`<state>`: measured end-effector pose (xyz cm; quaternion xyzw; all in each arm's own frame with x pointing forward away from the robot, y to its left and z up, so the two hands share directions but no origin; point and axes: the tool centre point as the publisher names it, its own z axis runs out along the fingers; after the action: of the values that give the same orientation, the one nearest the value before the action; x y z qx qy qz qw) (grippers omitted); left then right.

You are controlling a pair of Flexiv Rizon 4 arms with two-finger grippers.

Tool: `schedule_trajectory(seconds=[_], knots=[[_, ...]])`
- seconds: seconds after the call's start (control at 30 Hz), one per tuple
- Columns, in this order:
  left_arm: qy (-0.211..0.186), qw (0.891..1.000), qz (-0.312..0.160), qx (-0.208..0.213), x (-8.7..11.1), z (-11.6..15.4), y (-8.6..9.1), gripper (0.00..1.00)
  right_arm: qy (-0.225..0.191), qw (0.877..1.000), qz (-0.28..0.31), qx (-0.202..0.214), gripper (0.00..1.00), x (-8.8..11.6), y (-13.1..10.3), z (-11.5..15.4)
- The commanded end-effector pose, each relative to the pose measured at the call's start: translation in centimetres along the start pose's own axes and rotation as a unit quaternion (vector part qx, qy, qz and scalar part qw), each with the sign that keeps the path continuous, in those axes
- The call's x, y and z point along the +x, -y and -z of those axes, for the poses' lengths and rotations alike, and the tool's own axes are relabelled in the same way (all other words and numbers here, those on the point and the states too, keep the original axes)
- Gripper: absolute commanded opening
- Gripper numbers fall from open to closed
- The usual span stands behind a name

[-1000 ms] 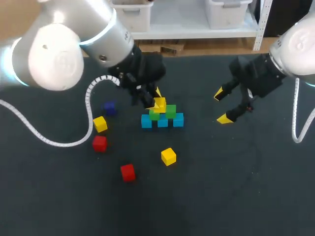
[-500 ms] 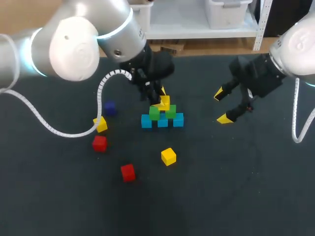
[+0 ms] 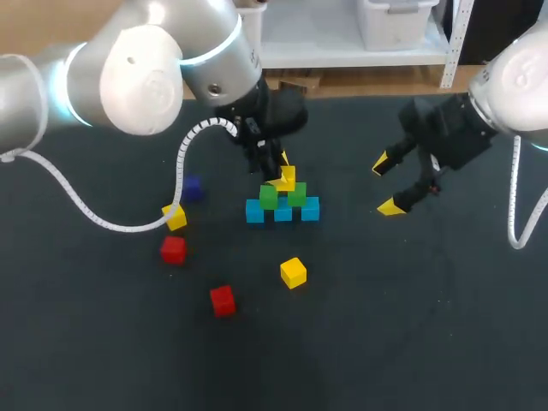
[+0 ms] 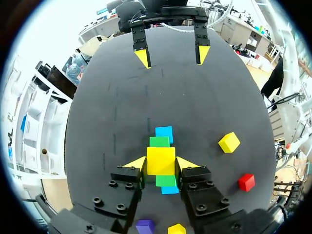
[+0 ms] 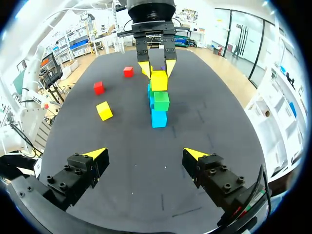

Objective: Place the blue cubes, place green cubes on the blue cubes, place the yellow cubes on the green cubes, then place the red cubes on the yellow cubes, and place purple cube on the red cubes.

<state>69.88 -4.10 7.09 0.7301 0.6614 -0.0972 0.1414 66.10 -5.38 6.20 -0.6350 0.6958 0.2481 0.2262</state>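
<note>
Roughly mid-task, judged from the table (image 3: 411, 308). Clamped snug from both sides in left gripper (image 4: 161, 163): held yellow (image 3: 286, 178), right at the top of the greens (image 3: 297, 194); couldn't tell if seated. Hung wide open and empty, well right of the stack: right gripper (image 3: 384, 184). Done: blue row (image 3: 282, 211) laid, two greens on it. Left to place: loose yellows (image 3: 293, 272), reds (image 3: 223, 300), purple (image 3: 191, 188). Lay scattered left of and in front of the stack, apart from it. Saw nothing blocking; judged greens easy to nudge on release.
</note>
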Motion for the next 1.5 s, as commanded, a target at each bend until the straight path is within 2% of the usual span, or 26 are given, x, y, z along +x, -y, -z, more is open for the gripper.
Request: schedule_trajectory(seconds=[0.03,0.5,1.5], knots=[[-0.003,1.000,0.003,0.000,0.07,0.10,-0.08,0.00,0.001,1.000,0.001,-0.001,1.00,0.04,0.09,-0.06],[-0.002,1.000,0.013,0.006,0.47,-0.33,0.43,0.00,0.001,1.000,0.001,-0.001,1.00,0.04,0.09,-0.06],[-0.002,1.000,0.014,0.010,0.58,-0.54,-0.12,0.00,0.001,1.000,0.001,-0.001,1.00,0.04,0.09,-0.06]])
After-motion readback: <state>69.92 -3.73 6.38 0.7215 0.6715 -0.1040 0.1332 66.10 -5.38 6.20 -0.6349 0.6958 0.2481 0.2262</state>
